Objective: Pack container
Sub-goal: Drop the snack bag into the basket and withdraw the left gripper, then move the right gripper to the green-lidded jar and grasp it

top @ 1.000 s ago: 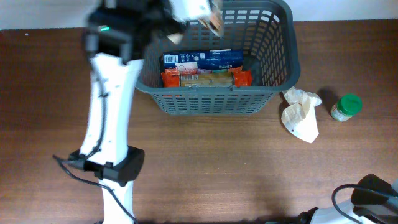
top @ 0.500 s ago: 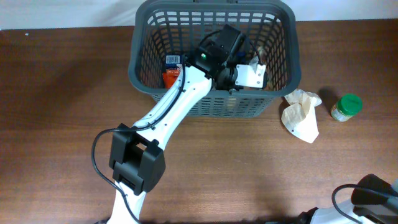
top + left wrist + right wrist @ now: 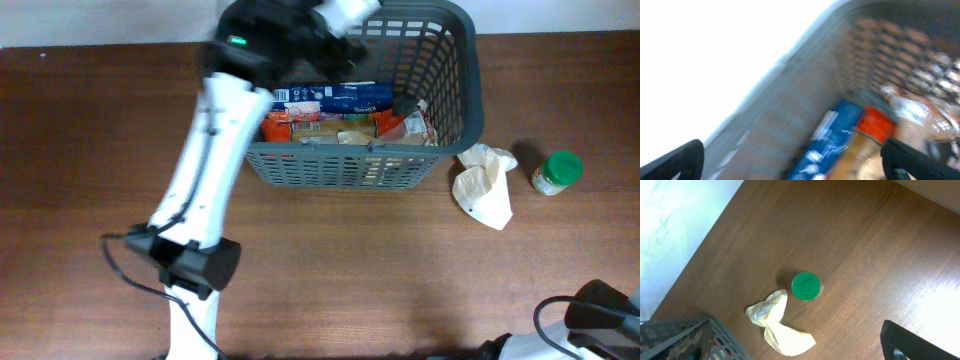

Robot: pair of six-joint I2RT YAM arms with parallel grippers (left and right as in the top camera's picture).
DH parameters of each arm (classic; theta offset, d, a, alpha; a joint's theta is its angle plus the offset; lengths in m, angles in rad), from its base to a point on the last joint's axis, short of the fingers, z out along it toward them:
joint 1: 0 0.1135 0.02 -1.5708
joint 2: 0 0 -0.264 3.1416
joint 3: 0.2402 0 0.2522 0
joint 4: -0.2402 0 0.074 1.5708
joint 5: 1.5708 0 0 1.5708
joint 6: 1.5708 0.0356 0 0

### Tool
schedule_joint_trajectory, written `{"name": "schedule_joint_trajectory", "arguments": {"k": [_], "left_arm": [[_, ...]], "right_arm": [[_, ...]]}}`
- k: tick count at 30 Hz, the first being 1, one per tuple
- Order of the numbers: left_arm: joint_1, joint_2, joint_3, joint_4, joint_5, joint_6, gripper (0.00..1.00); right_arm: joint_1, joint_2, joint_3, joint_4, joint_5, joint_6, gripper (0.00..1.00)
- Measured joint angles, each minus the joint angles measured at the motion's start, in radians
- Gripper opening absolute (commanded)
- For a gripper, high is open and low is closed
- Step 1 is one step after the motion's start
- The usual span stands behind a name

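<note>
The container (image 3: 455,75), a large dark grey slotted basket, stands at the back middle of the table. Inside lie a blue box (image 3: 330,97), orange packets (image 3: 278,127) and a clear wrapped packet (image 3: 418,122) at the right end. My left arm (image 3: 215,130) reaches over the container's back left rim, blurred by motion. In the left wrist view my left gripper (image 3: 795,162) stands open and empty above the blue box (image 3: 832,140). My right gripper (image 3: 805,352) is open over bare table, with nothing between its fingers.
A crumpled cream bag (image 3: 485,185) lies just right of the container, with a small green-lidded jar (image 3: 557,172) beyond it. Both show in the right wrist view, the bag (image 3: 777,325) nearer the container's corner (image 3: 685,337) than the jar (image 3: 805,286). Cables lie at the front right (image 3: 590,315).
My left gripper dipped into the container, opened and left the clear packet at its right end. The arm has since swung up and back toward the rear rim. The right arm has not moved.
</note>
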Motion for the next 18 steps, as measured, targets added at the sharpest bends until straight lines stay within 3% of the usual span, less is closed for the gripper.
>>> {"name": "schedule_joint_trajectory", "arguments": {"k": [2,7,11,18], "left_arm": [[0.097,-0.004,0.17,-0.112,-0.004,-0.091,1.0],[0.29,-0.018,0.349,-0.412,-0.01,-0.235,0.99],[0.434,-0.018,0.314,-0.625,-0.011,-0.267,0.99],[0.575,-0.018,0.094,-0.614,-0.042,-0.283,0.99]], "right_arm": [[0.0,0.0,0.0,0.0,0.0,0.0,0.99],[0.0,0.0,0.0,0.0,0.0,0.0,0.99],[0.0,0.0,0.0,0.0,0.0,0.0,0.99],[0.0,0.001,0.0,0.062,-0.005,0.002,0.99]]}}
